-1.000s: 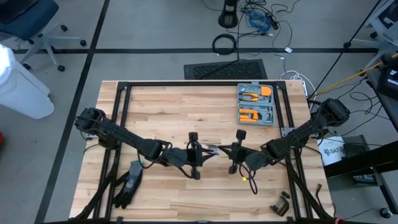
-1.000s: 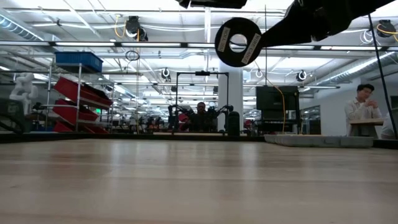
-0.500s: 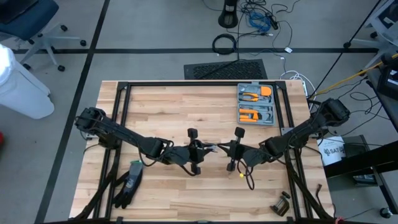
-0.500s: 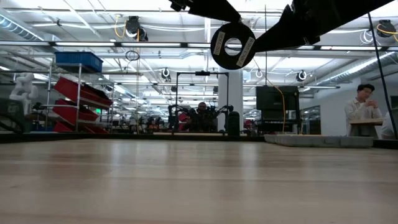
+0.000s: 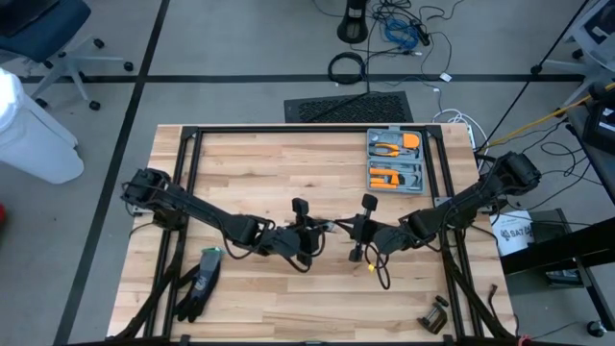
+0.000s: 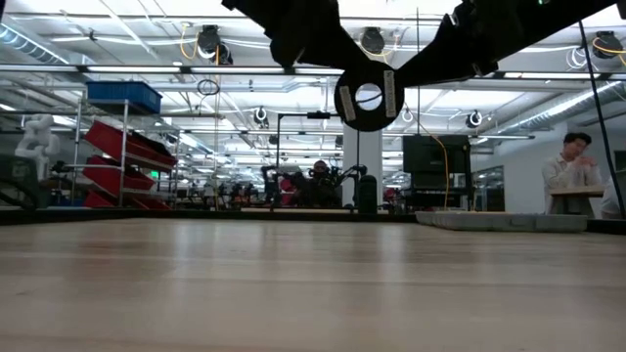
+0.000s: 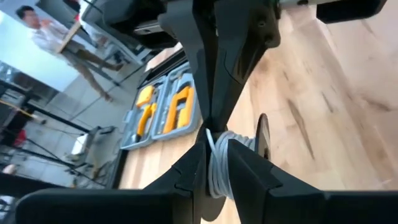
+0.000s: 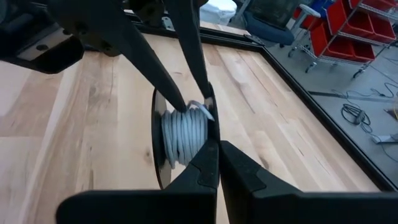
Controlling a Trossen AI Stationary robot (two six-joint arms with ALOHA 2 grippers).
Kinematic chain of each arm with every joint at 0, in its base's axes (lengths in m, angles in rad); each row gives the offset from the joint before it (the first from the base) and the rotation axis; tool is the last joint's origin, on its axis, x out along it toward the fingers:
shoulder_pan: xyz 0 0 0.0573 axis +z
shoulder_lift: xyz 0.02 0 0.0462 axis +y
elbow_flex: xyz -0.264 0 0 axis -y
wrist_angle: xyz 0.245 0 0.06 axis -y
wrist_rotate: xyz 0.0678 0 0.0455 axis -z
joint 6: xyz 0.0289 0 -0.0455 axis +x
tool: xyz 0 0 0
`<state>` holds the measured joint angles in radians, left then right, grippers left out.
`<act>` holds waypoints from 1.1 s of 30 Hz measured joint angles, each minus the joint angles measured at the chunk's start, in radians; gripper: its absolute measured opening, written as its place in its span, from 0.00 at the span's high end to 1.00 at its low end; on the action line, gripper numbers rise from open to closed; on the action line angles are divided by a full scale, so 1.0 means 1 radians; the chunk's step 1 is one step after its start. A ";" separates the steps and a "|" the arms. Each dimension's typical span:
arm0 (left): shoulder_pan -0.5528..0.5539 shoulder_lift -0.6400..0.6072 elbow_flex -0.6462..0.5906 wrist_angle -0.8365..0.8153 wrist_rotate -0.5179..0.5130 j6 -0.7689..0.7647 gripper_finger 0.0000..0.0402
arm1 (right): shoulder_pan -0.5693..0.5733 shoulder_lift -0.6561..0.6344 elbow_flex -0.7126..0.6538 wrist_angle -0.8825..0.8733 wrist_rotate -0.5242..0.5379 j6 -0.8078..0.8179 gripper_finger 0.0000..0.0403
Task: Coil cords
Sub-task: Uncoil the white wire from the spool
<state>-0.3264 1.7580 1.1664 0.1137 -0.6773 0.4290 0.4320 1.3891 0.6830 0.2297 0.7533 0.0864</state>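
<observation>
Your two grippers meet at the lower centre of the high view. The left gripper (image 7: 214, 163), part open, straddles the rim of the small black spool (image 7: 219, 163) of white cord, held above the wooden table (image 5: 259, 173); the right gripper (image 8: 217, 163) clamps the spool's rim, fingers closed.

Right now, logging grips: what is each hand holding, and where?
Only the right hand holds the cord spool in mid-air: it pinches its flange edge, left hand is part open, its fingers astride the flange.
</observation>
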 joint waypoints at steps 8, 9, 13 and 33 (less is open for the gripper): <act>-0.003 0.000 0.000 0.007 -0.022 -0.002 0.81 | 0.000 0.000 0.000 -0.001 0.002 0.000 1.00; -0.003 0.000 0.000 0.007 -0.022 -0.003 0.81 | 0.000 0.000 0.000 -0.001 0.001 0.000 1.00; -0.003 0.000 0.000 0.007 -0.020 -0.005 0.81 | 0.000 0.000 0.000 -0.002 0.001 0.004 1.00; -0.001 0.000 0.000 -0.004 -0.013 -0.031 0.87 | 0.000 0.000 0.000 -0.004 -0.004 0.015 1.00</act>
<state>-0.3275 1.7580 1.1666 0.1097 -0.6903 0.3980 0.4324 1.3891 0.6834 0.2256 0.7490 0.1015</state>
